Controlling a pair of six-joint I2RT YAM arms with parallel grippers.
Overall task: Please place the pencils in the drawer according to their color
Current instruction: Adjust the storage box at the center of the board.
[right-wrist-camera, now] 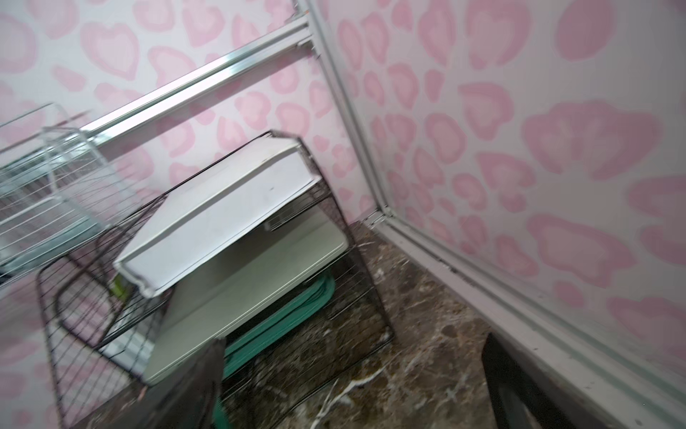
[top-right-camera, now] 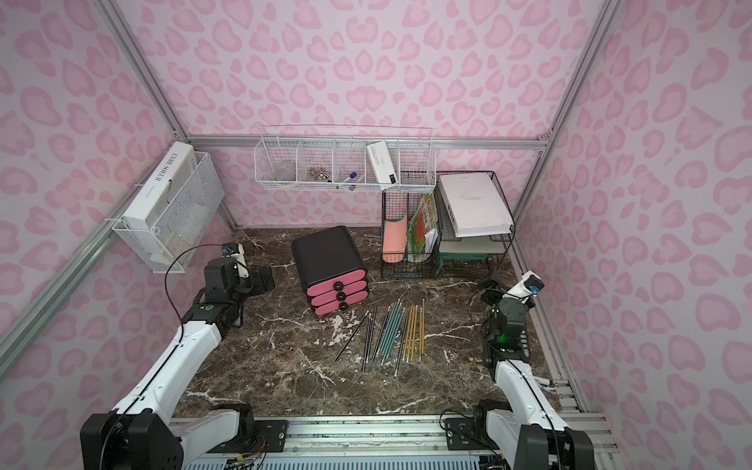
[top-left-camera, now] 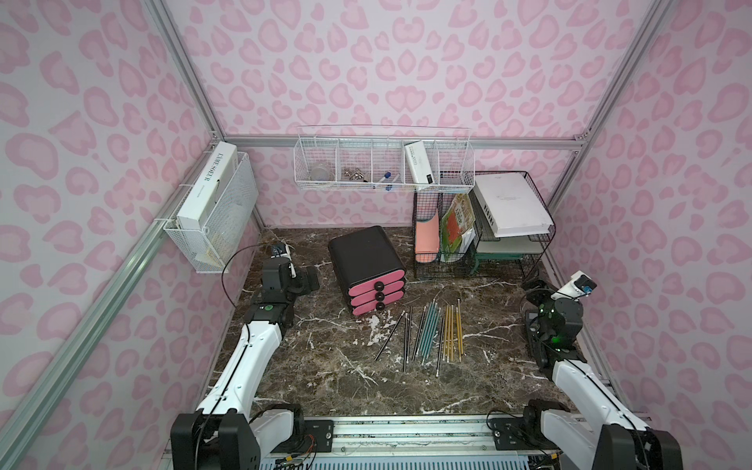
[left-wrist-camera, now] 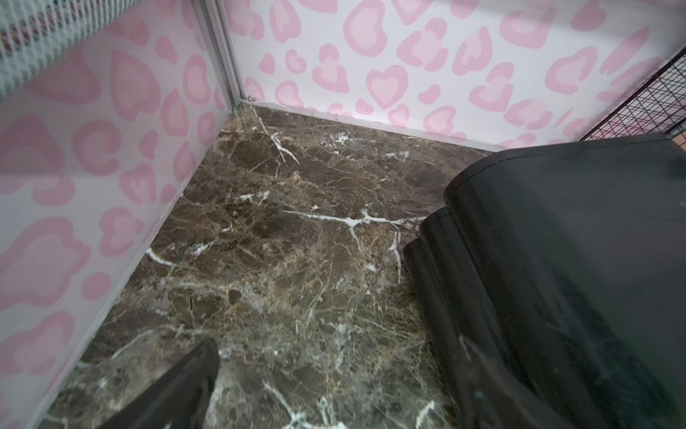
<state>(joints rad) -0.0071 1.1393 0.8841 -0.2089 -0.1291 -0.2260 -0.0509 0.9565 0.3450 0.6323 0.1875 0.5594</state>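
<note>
The drawer (top-left-camera: 366, 260) is a rounded black cabinet at the table's middle back, its three pink fronts with black knobs all pushed in; it also shows in another top view (top-right-camera: 327, 254). The pencils lie loose in front of it to the right, grouped as black (top-left-camera: 396, 337), teal (top-left-camera: 429, 331) and yellow (top-left-camera: 453, 331). My left gripper (top-left-camera: 312, 279) hovers open just left of the drawer, whose black side (left-wrist-camera: 557, 260) fills part of the left wrist view. My right gripper (top-left-camera: 533, 285) stands open near the right wall, away from the pencils, with nothing between its fingers (right-wrist-camera: 185, 390).
A black wire rack (top-left-camera: 480, 228) with folders and a white book (top-left-camera: 508, 203) stands at the back right, close to my right gripper. A white wire basket (top-left-camera: 382, 167) hangs on the back wall. Another basket (top-left-camera: 215, 211) holding a book hangs on the left wall.
</note>
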